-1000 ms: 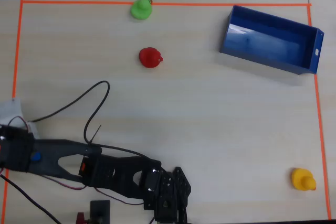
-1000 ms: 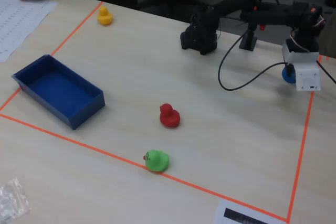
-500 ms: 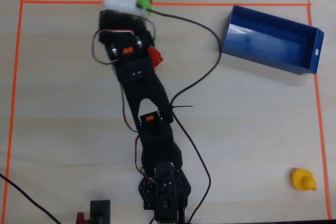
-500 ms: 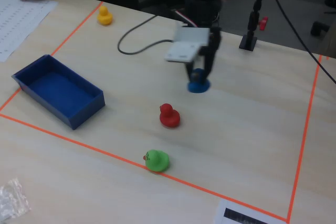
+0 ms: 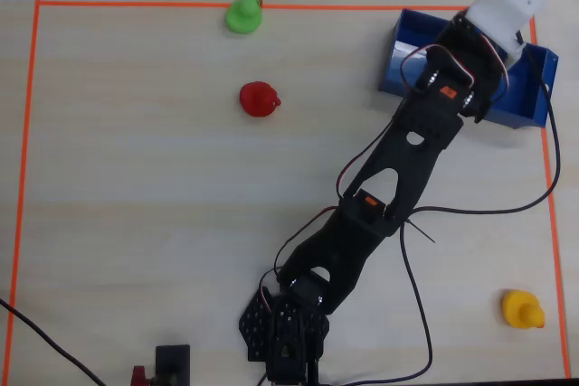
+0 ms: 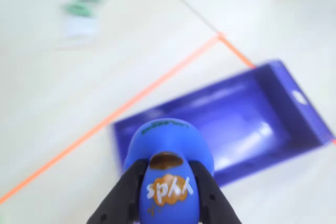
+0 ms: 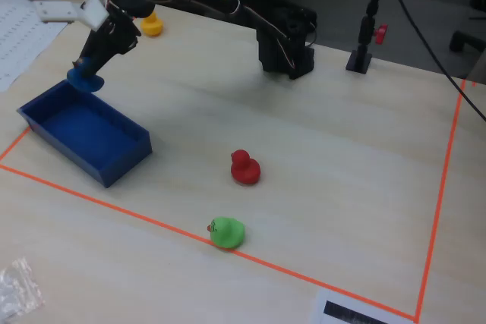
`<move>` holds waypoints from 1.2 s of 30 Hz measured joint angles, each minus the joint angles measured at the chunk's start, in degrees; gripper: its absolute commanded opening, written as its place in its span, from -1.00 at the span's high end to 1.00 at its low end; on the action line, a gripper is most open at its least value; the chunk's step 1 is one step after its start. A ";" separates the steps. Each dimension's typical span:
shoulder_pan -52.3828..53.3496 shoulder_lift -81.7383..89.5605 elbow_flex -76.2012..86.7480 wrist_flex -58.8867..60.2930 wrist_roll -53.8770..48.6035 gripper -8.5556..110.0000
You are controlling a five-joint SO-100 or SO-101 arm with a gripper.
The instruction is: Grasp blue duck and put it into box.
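The black two-finger gripper (image 6: 167, 203) pinches the small blue rubber duck (image 6: 169, 163) above the dark blue open-top box (image 7: 83, 133) (grasp done), with only the release apparently left.

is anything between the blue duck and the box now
Nothing visible. The end effector holds the blue duck just above the box, near one end, and the inside of the box shows no other thing.
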 measured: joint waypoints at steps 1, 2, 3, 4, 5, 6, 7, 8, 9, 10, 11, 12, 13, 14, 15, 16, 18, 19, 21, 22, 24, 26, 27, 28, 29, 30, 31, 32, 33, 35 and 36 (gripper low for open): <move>0.62 -1.85 -0.88 0.00 -0.09 0.86; 0.70 -3.43 -1.58 -0.09 -0.09 0.86; 0.70 -5.10 -2.55 -0.09 -0.09 0.86; 0.62 -6.94 -3.52 -0.09 -0.09 0.86; 0.35 -8.79 -4.66 -0.09 -0.09 0.86; 0.09 -10.63 -5.71 -0.09 -0.09 0.86; 0.09 -12.48 -7.12 -0.09 -0.09 0.86; 0.09 -14.50 -8.61 -0.09 -0.18 0.86; 0.18 -16.44 -10.02 -0.44 -0.35 0.86; 0.35 -18.46 -11.51 -0.70 -0.62 0.86; 0.35 -20.30 -13.01 -0.97 -1.05 0.86; 0.35 -22.24 -14.41 -1.23 -1.41 0.86; 0.26 -23.82 -15.56 -1.58 -1.76 0.86; 0.09 -25.40 -16.79 -1.93 -1.93 0.86; -0.09 -26.98 -17.93 -2.11 -2.02 0.86; -0.26 -28.48 -19.25 -2.37 -2.02 0.85; -0.26 -31.38 -21.27 -2.37 -2.11 0.76; -0.26 -32.61 -21.97 -2.37 -2.46 0.70; -0.09 -34.19 -23.03 -2.29 -3.78 0.64; -0.09 -34.63 -23.64 -1.93 -4.57 0.59; -0.18 -34.80 -24.79 -0.53 -6.06 0.51; -0.18 -34.80 -25.49 0.62 -6.77 0.43; -0.18 -34.72 -25.49 0.97 -6.86 0.42; -0.18 -34.72 -25.49 1.32 -6.86 0.40; -0.09 -34.80 -25.49 1.58 -6.86 0.39; 0.00 -34.80 -25.49 1.85 -6.86 0.40; 0.09 -34.54 -25.49 2.11 -6.68 0.45; 0.09 -34.10 -25.49 2.11 -6.24 0.55; 0.18 -33.57 -25.49 2.11 -5.63 0.67; 0.09 -31.38 -25.49 2.11 -3.08 0.83; 0.09 -29.62 -25.49 2.20 -1.14 0.85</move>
